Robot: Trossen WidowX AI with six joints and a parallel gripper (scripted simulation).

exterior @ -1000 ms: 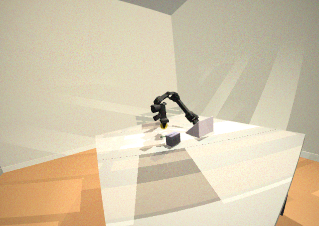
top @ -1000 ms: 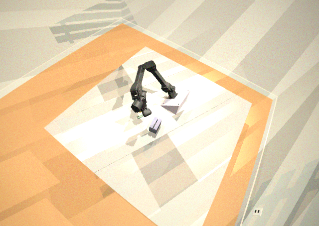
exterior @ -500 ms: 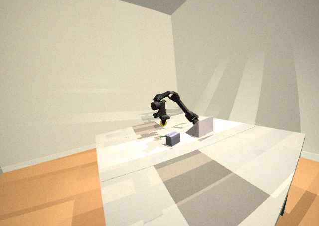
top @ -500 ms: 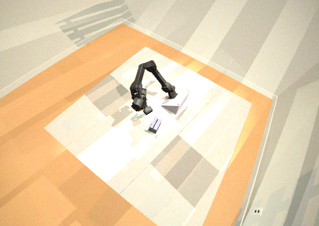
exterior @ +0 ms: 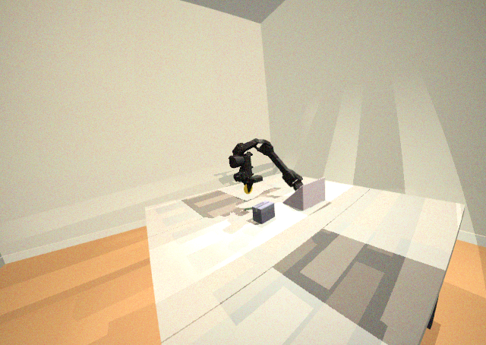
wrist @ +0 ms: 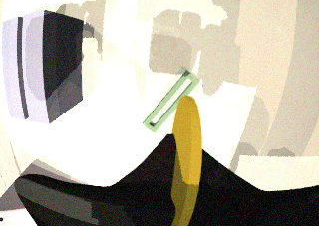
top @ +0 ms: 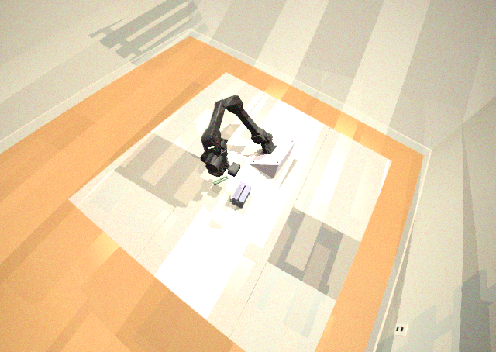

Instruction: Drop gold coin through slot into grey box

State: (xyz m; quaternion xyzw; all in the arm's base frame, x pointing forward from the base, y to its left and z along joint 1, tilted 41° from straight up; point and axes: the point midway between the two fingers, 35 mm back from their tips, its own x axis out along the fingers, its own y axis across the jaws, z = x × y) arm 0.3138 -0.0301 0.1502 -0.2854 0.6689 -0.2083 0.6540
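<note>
I have the gold coin pinched edge-up in my end effector, the fingers drawn in tight on its two flat faces so that its thin rim points downward; I judge that is the only hold that lets it pass a slot barely wider than the coin is thick. In the exterior view the coin hangs clear above the bench, lifted out of the dark-green holder, which now lies vacant below me in the wrist view, a narrow frame just beyond the coin's upper edge. The grey box sits to the left in that view, well apart from the coin, its slot showing as a dark line along the pale lid. From the top view the box lies just beyond the holder, nearer the camera. A pale wedge-shaped block stands by my base, off the line between coin and box, so I expect nothing to bar the way. The hard part, I judge, will be turning the coin's plane to match the slot.
</note>
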